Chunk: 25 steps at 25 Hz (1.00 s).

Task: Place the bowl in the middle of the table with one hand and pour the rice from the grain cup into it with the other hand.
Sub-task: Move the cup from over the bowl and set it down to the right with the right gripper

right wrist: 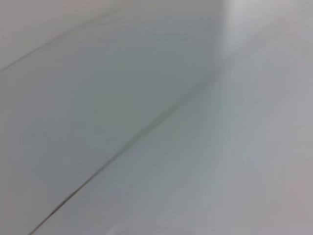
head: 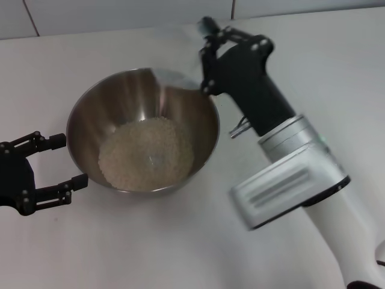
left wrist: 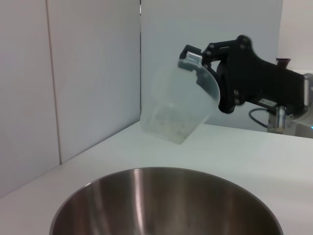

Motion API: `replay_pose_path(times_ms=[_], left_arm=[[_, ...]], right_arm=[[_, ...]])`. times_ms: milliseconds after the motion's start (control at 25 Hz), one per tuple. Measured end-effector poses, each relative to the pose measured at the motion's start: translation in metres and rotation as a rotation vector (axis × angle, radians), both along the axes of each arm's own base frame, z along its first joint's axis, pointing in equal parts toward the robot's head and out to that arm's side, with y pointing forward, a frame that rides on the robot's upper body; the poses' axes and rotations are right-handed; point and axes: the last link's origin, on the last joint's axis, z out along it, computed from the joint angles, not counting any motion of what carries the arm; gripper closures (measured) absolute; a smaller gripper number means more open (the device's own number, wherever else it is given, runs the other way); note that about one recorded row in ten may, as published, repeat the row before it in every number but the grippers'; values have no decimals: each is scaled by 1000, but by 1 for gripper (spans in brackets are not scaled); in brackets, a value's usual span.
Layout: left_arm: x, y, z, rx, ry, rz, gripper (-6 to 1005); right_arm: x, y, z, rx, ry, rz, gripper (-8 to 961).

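The grain cup (left wrist: 181, 105) looks light, thin and a bit slippery; the right gripper (head: 207, 60) pinches its rim, tilted over the bowl's (head: 84, 111) far edge. Rice (head: 144, 153) sits inside. Left gripper (head: 57, 168) is spread, just left of it.

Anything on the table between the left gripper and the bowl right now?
Nothing: in the head view, only bare table separates the open left gripper from the bowl, fingertips just short of its wall.

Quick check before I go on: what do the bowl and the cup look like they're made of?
The bowl looks like stainless steel: shiny brushed inside with streaky reflections. The cup, held tilted in the right pincer, looks like clear, slightly cloudy plastic, since the wall shows through it.
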Motion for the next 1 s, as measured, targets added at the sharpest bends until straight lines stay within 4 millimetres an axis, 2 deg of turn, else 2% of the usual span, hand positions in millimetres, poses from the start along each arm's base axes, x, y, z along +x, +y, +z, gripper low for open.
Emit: replay_pose_path(times_ms=[200,360,480,560,760,1000], left_arm=[[2,2,0,1,0,-6,153],[3,3,-1,0,-2,-9,153],[3,3,-1,-2,-4,-9,153],[3,3,-1,-2,-5,-9,153],[4,4,-2,-5,-6,-10,153],[4,4,-2,-5,-6,-12,153]], right_arm=[[35,16,26,-112,393,-124,935],[67,32,42,-154,535,-201,935],[88,44,43,-177,542,-298,936],[100,53,37,-216,505,-387,936],[107,61,24,-286,441,-475,936],[108,64,12,-354,347,-504,936]])
